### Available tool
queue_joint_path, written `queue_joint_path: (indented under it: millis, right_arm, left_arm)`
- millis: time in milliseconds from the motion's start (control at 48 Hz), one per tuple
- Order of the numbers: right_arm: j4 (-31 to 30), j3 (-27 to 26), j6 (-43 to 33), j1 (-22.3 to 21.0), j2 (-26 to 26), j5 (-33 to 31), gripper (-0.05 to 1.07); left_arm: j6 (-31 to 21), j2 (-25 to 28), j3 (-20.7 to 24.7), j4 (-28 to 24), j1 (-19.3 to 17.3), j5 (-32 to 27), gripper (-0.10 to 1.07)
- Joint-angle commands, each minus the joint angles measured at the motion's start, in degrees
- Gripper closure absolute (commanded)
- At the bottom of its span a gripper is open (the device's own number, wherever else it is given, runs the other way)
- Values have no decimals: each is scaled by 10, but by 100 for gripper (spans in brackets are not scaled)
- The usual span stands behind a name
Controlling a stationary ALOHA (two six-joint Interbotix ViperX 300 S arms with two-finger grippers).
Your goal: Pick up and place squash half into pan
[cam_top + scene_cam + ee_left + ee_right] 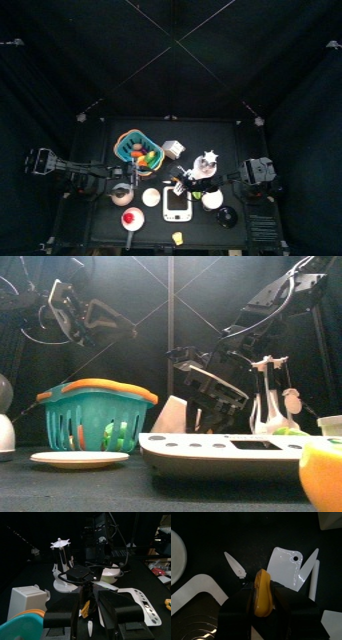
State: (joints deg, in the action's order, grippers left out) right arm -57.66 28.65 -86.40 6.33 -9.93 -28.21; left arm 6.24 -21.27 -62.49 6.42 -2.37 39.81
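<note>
Black curtains are enclosing a small black table point(100, 232), seen from above, from the front and from both wrists.

The squash half point(262, 598), a long yellow-orange piece, is sitting between the jaws of the right gripper point(262, 587), which is clamping it on both sides. Whether it is resting on the table or hanging clear cannot be told. From above, the right gripper point(189, 181) is hanging just behind the far edge of the white scale point(177, 203), the landmark for all places given here.

Beneath the squash half, just beyond the scale point(198, 607), a white cutting board point(287, 568) with a hole near one corner is lying flat. One white knife point(236, 564) is lying beside it and a second white knife point(311, 573) is lying along its other edge.

Behind the scale and to the right, a white mug tree point(207, 160) is standing upright. Behind it and to the left, a teal basket point(91, 421) with an orange rim is standing. To the scale's left front, a white pan point(130, 226) is carrying a small red thing. To its right, a dark round dish point(227, 216) is sitting, too small to identify.

The left gripper point(90, 612) is hovering left of the scale, near the basket, its jaws standing apart and holding nothing.
</note>
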Motion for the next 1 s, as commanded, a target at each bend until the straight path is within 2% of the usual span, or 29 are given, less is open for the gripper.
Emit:
queue_joint_path:
  millis: [0, 125, 250, 438, 583, 688, 979]
  right_arm:
    - [-27, -26, 1, 18, 27, 2, 53]
    - [-90, -93, 1, 67, 11, 20, 53]
    - [-134, -157, 1, 105, -32, 51, 53]
    - [-153, -279, 1, 113, -134, 134, 53]
    - [-152, -334, 1, 113, -183, 179, 53]
    - [-152, -355, 1, 111, -208, 192, 52]
    - [-125, -359, 1, 107, -226, 194, 50]
  left_arm:
    - [3, -11, 4, 24, -4, 11, 30]
    - [3, -44, -31, 48, -11, 54, 30]
    - [3, -74, -60, 53, -18, 57, 30]
    - [2, -76, -69, 53, -28, 57, 30]
    - [2, -76, -69, 54, -27, 56, 30]
    - [2, -76, -69, 54, -26, 56, 30]
    - [2, -76, -69, 53, -26, 56, 30]
